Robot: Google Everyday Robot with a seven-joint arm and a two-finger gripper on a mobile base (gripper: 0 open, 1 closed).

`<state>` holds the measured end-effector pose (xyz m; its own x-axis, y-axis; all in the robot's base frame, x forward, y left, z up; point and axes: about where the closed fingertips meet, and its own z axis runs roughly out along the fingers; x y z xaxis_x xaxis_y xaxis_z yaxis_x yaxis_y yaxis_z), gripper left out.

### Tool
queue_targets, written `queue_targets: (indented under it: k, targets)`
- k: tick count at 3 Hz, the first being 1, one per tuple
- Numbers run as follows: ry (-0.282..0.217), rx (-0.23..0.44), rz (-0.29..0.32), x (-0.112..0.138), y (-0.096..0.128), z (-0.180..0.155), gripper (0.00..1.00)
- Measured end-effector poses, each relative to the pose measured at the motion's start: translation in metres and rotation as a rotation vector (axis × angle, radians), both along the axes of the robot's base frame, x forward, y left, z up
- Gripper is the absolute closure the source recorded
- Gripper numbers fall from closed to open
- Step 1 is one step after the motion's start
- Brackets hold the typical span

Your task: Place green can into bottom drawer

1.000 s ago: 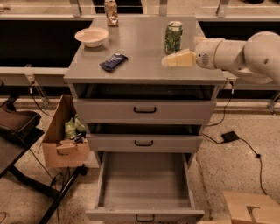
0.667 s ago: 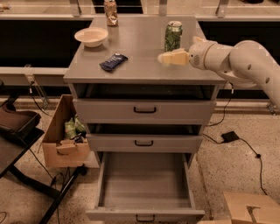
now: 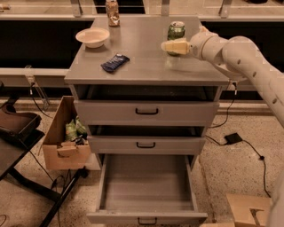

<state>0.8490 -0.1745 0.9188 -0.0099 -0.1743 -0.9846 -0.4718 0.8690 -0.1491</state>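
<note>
The green can (image 3: 176, 32) stands upright at the back right of the grey cabinet top (image 3: 142, 66). My gripper (image 3: 171, 46) comes in from the right on a white arm and sits just in front of the can, pointing left, low over the cabinet top. It holds nothing that I can see. The bottom drawer (image 3: 146, 212) is pulled fully out at the foot of the cabinet, and its long grey tray is empty.
A cream bowl (image 3: 92, 37) sits at the back left of the top, a dark blue packet (image 3: 115, 62) lies in the middle left, and a tan and reddish can (image 3: 112, 7) stands at the back. A cardboard box (image 3: 64, 137) is on the floor at left. The two upper drawers are shut.
My gripper has moved back and a little left over the cabinet top, from further in front of the can to just in front of it. The can has not moved.
</note>
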Motion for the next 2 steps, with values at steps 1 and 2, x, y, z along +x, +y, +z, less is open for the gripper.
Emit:
queue_targets:
  k: [1, 2]
  targets:
    - [-0.019, 0.046, 0.011, 0.019, 0.008, 0.007, 0.0]
    - [-0.021, 0.108, 0.052, 0.039, 0.027, 0.009, 0.0]
